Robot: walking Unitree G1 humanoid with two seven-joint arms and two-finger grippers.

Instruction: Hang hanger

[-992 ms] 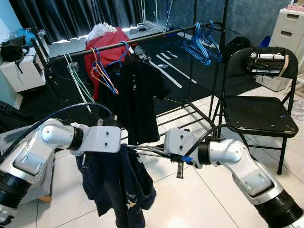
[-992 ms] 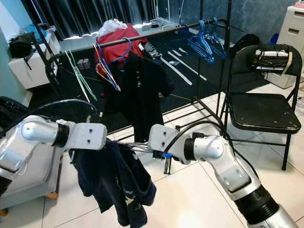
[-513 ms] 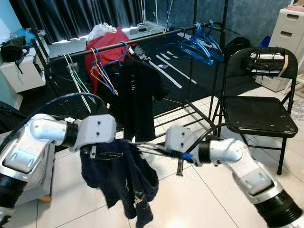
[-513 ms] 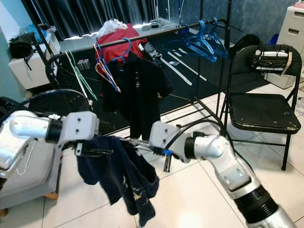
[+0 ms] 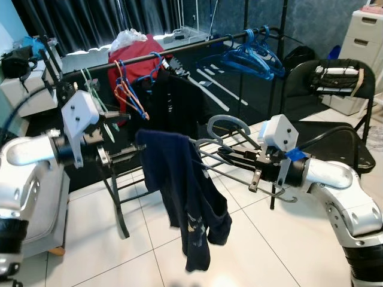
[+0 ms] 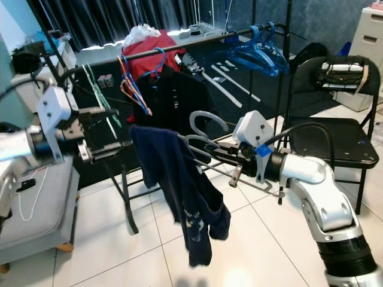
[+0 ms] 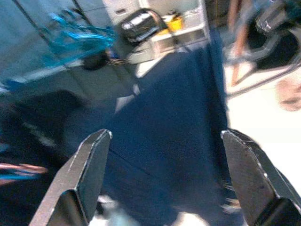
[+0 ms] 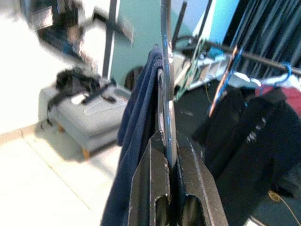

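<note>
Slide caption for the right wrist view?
Right hand shut on a grey hanger carrying a navy garment, clothes rack ahead.

- Head views: evenly lit and mostly sharp. Daylight enters at the far side beneath the dark curtains (image 5: pixel 90 18), leaving a bright strip along their lower edge.
- White floor tiles (image 5: pixel 287 239) near the robot reflect strongly; a washed-out glare patch sits at the near edge.
- The navy garment (image 5: pixel 185 197) reads dark, with little fold detail.
- Straight lines bow slightly toward the frame edges.
- Left wrist view: heavy motion blur beyond the gripper; the left gripper's fingers (image 7: pixel 80 183) are fairly sharp, and the floor behind is overexposed.
- Right wrist view: the near fingers (image 8: pixel 155 188) are fairly sharp; the white background beyond is blown out and smeared.
</note>
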